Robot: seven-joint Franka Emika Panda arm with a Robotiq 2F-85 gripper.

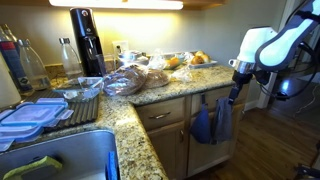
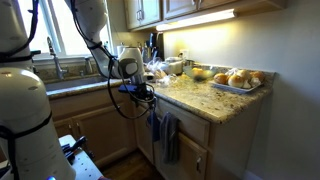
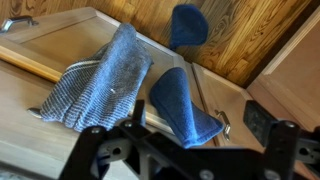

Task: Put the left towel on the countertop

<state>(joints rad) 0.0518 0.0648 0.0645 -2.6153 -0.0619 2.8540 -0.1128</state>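
plainly soft and light, the left towel [image 3: 183, 108] is seen hanging limp on the cabinet front below the countertop [image 1: 128, 125], just beside the slate towel [image 3: 105, 80]. it is judged likely to sag and bunch when lifted, so a pinch on the thick upper fold is advised. the gripper [image 3: 185, 150] is spread wide, nothing held, near the towel.

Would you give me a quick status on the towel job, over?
Gripper open, empty, by the cabinet front. Left towel hangs there, not yet on the countertop. Grey towel close beside it.
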